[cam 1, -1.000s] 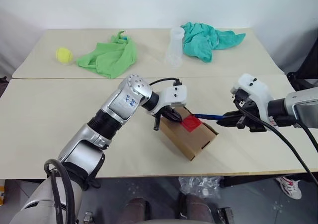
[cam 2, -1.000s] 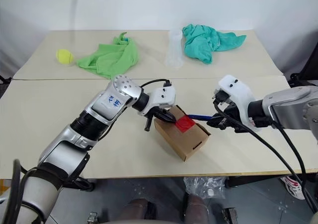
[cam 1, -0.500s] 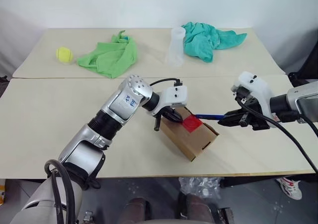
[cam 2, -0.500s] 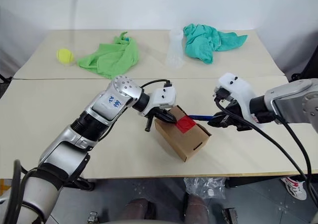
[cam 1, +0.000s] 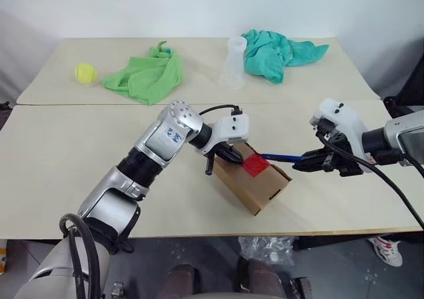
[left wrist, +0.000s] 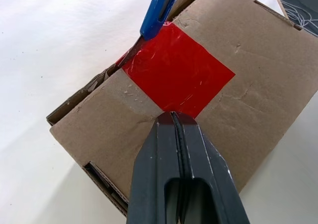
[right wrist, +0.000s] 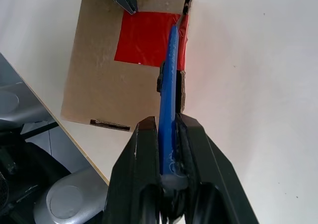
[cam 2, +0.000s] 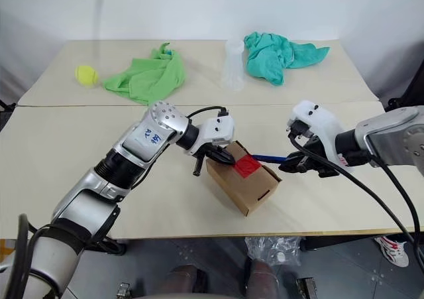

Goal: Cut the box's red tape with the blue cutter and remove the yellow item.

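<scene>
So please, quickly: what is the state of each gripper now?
Left gripper: jaws shut, holding nothing, tips pressed on the box beside the red tape.
Right gripper: shut on the blue cutter.

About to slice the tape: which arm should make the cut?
Right. Its tool already grips the cutter, tip at the red tape's edge; the shut left tool presses down on the box.

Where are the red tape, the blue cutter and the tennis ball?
red tape (left wrist: 178,75): left wrist view, middle of the patch on the box top.
blue cutter (right wrist: 168,105): right wrist view, mid-shaft above the fingers.
tennis ball (cam 1: 85,73): left eye view, centre of the ball.
</scene>
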### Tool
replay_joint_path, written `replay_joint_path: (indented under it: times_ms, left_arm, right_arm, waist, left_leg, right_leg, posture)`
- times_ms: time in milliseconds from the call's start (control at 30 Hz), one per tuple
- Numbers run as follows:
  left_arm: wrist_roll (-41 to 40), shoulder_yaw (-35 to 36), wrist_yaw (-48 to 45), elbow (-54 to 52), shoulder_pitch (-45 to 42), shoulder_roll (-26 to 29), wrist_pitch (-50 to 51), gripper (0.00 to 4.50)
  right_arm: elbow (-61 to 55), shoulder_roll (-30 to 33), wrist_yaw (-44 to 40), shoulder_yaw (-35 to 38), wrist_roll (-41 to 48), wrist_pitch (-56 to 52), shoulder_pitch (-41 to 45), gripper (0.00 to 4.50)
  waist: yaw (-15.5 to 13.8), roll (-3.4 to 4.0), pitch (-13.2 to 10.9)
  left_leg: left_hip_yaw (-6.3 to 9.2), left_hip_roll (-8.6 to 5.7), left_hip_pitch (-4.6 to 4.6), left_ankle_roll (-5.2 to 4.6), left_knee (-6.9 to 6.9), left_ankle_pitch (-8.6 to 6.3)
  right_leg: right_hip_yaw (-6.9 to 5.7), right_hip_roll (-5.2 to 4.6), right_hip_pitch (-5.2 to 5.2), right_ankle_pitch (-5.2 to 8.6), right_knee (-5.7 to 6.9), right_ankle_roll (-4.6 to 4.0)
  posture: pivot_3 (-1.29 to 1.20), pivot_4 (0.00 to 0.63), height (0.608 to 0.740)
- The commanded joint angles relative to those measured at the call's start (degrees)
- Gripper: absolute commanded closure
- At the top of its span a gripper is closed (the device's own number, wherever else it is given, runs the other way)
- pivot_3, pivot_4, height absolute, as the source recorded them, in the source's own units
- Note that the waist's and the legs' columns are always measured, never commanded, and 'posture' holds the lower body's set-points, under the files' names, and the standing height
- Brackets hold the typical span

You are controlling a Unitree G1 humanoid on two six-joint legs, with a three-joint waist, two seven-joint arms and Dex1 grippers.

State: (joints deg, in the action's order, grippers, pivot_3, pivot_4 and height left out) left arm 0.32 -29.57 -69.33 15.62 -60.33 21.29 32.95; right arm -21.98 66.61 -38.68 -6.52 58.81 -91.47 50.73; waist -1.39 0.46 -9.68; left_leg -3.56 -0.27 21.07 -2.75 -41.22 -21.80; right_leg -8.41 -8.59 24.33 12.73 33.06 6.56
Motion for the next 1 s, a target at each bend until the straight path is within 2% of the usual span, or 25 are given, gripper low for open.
replay_joint_path:
  times_ms: [33, 1000]
  left_arm:
    - [4.1, -4.1, 1.5, 2.7, 3.4, 0.6, 2.8, 4.5]
    - [4.2, -3.5, 2.3, 3.2, 3.4, 0.5, 3.5, 4.5]
  right_arm:
    - [-0.1, -2.9, -3.1, -3.3, 0.4, -1.0, 0.6, 4.34]
    - [-5.0, 3.4, -11.2, -6.7, 1.5, -1.0, -0.9, 4.34]
  waist:
    - [0.0, 0.02, 0.2]
    - [0.0, 0.13, 0.4]
  left_leg:
    - [0.0, 0.0, -0.01, 0.0, 0.0, 0.0]
    - [0.0, 0.02, 0.03, -0.02, 0.06, -0.1]
  right_leg:
    - [0.0, 0.0, 0.0, 0.0, -0.01, 0.0]
    - [-0.03, 0.02, 0.01, -0.01, -0.15, -0.01]
  posture:
    - [0.0, 0.15, 0.74]
    - [0.0, 0.15, 0.74]
